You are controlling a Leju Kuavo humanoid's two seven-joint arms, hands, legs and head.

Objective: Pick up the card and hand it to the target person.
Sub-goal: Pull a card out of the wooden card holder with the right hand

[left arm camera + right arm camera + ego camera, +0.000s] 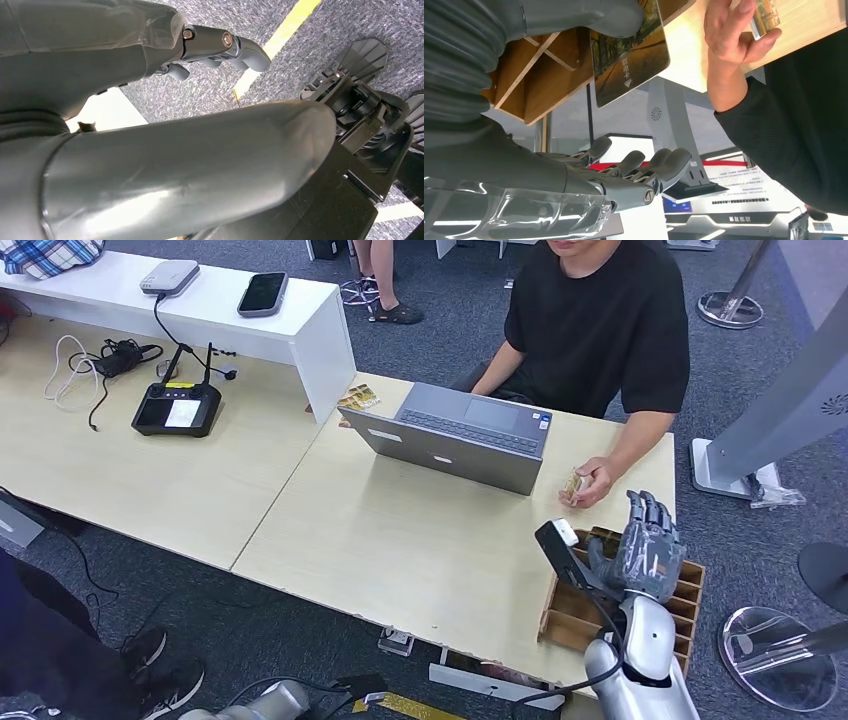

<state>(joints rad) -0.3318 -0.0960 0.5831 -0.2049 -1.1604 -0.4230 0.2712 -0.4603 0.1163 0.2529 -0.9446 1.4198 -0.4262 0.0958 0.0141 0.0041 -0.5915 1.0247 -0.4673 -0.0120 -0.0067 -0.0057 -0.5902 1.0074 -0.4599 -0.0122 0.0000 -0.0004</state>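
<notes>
My right hand (648, 552) is raised over the wooden card box (692, 592) at the table's right front corner, its fingers (659, 167) stretched out and apart. In the right wrist view its thumb (616, 15) presses on a card (631, 60) with a dark tree picture, and the card juts out past the box toward the person. The person in a black shirt (610, 325) sits across the table. Their hand (593, 483) rests on the table just beyond mine, holding a small stack of cards (766, 15). My left hand (150, 150) hangs low over the floor with nothing in it.
An open grey laptop (455, 435) stands mid-table in front of the person. To the left are a white shelf (300, 335) with a phone, a black controller (178, 408) and cables. A few cards (358, 397) lie by the shelf. A stand base (778, 655) sits on the floor at right.
</notes>
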